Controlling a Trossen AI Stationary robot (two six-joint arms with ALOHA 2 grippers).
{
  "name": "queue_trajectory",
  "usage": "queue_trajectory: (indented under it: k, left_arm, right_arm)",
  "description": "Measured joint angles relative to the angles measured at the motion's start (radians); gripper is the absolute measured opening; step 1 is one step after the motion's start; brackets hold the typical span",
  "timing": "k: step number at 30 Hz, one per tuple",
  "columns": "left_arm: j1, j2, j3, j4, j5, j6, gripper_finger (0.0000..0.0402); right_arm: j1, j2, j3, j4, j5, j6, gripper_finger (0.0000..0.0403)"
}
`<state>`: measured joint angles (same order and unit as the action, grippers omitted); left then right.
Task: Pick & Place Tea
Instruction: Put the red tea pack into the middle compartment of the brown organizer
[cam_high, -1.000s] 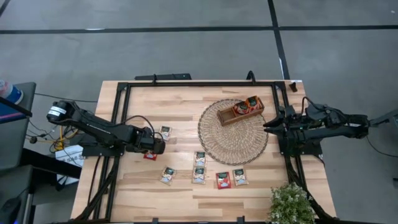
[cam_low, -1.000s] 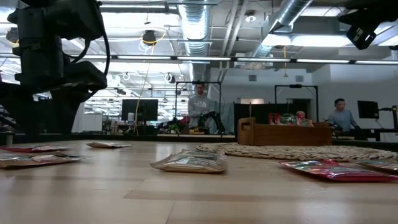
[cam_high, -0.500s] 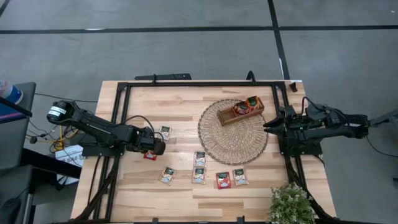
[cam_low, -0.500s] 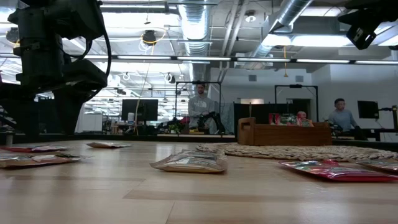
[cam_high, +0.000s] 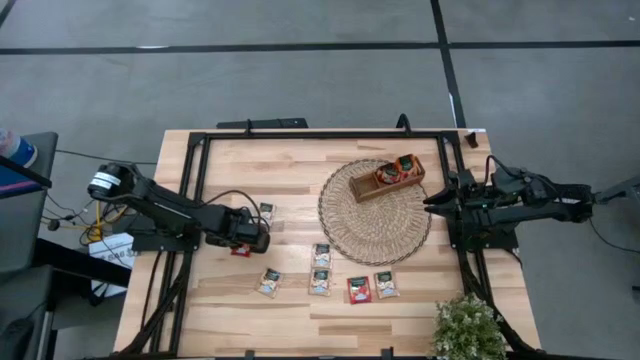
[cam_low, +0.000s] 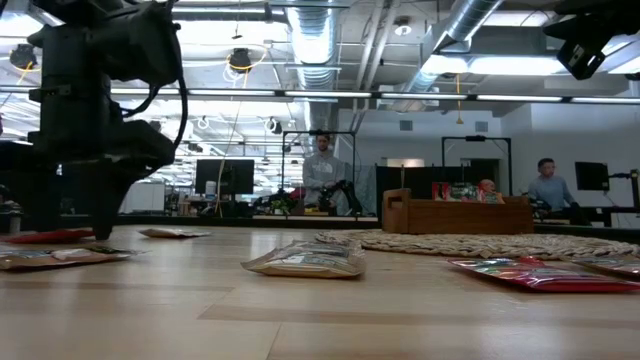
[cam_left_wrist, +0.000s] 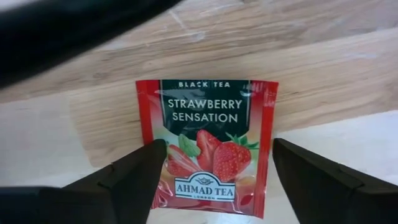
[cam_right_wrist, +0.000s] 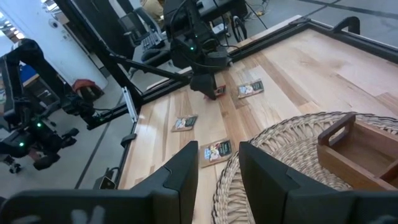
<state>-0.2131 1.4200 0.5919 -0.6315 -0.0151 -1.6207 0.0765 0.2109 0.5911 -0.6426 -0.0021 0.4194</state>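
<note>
**Left arm shifts over red sachet; pick not yet made**

Moved since a second ago: left arm. Its base joint has swung inward from the table's left edge and the wrist has edged a little toward the centre, settling over the red sachet (cam_high: 241, 250). All else is unchanged.

- Left gripper (cam_left_wrist: 214, 180): near the left edge, about midway along it. Fingers spread wide, one on either side of the red strawberry sachet (cam_left_wrist: 208, 143), which lies flat on the wood. No pinch yet.
- Right gripper (cam_right_wrist: 217, 171): parked at the right edge, just beside the mat (cam_high: 375, 212). Fingers part-way apart, nothing between them.
- Tray (cam_high: 399, 176): on the mat's far side, with a few sachets already in it.
- Loose tea: one pale sachet (cam_high: 265, 212) just beyond the left gripper; two (cam_high: 321, 255) stacked in line near the mat's near rim; a row toward the near edge, namely pale (cam_high: 269, 282), red (cam_high: 359, 290), pale (cam_high: 386, 285).

Judgement: the shift lines the open fingers up for a grasp. Most sachets remain on the table, so the task is at an early-to-middle stage.
</note>
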Motion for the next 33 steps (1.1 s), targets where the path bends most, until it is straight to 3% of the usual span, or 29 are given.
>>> queue_trajectory:
  k: [10,23,33]
  left_arm:
    - [-0.001,0.012,0.037,-0.041,-0.029,0.005,0.0176]
    - [-0.001,0.011,0.038,-0.039,-0.069,0.013,0.0088]
    - [0.000,0.014,0.189,-0.037,-0.301,0.217,0.0051]
  right_arm:
    - [0.000,0.000,0.000,0.000,0.001,0.000,0.0108]
    - [0.000,0.000,0.000,0.002,0.003,0.058,0.0108]
    - [0.000,0.017,0.000,0.232,0.005,0.057,0.0108]
